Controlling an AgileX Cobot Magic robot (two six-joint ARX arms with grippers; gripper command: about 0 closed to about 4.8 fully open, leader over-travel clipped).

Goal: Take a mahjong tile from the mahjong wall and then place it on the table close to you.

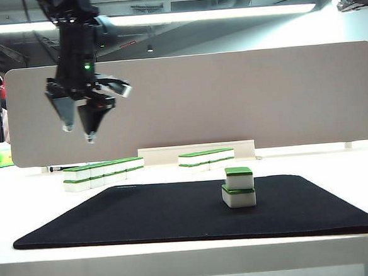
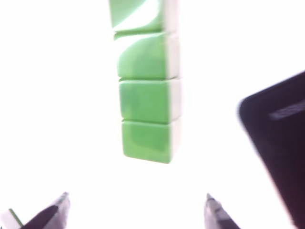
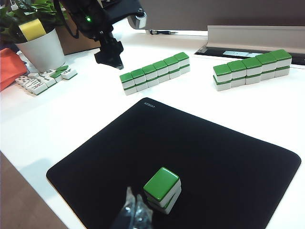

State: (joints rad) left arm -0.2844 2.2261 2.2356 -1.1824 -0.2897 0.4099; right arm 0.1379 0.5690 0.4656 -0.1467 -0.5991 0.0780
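Wall (image 1: pixel 103 171) on the bench (image 1: pixel 37 205) at 10 o'clock of the mat (image 1: pixel 177 214), a second row (image 1: pixel 205 158) at 12; two stacked tiles (image 1: pixel 238 187) already on the mat. Left gripper (image 1: pixel 82 123) high above the wall's near end, jaws apart, empty. Right gripper (image 3: pixel 135 212) high up, away from the stacked tiles; jaw state unclear. Best done: centre over the end top tile (image 2: pixel 147 139), straddle squarely, descend straight, close gently, spare neighbours.
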